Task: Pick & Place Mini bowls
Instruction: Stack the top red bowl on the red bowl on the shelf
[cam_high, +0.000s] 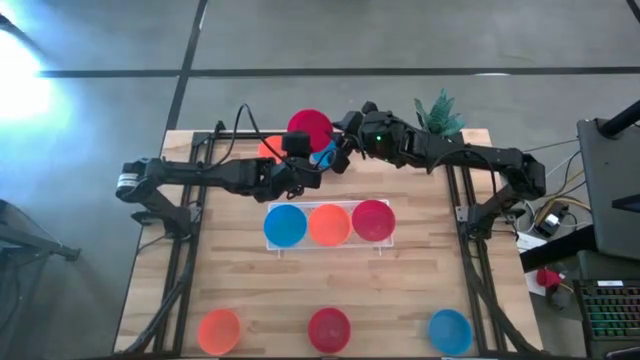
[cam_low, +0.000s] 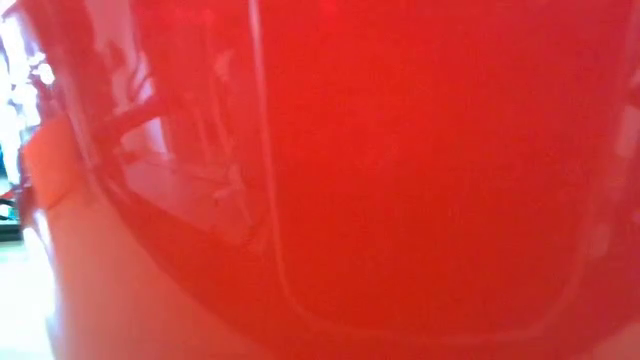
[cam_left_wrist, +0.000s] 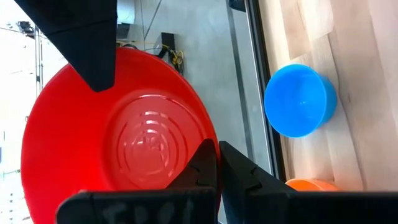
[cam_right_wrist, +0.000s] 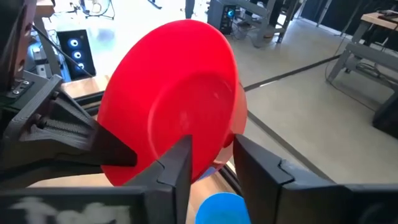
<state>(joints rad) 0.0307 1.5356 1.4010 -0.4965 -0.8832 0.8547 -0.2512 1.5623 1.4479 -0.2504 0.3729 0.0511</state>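
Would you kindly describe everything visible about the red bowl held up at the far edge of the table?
The red bowl is small, round, shallow glossy plastic with concentric rings on its base. It is off the table, tipped on edge. The left gripper is shut on its rim; the right gripper straddles the opposite rim, jaws not fully closed. A blue bowl sits below.

- Round red plastic bowl between my grippers: smooth and glossy, with faint moulded rings on its base and reflections across its wall in the low view.
- Small blue plastic bowl: smooth, a softer sheen.
- My right gripper: dark fingers, matt hard plastic by the look.
- Pale wooden table top: planked, visible grain, matt.
- White rectangular tray: material unclear.
- Grey floor around the table: smooth, dull sheen.
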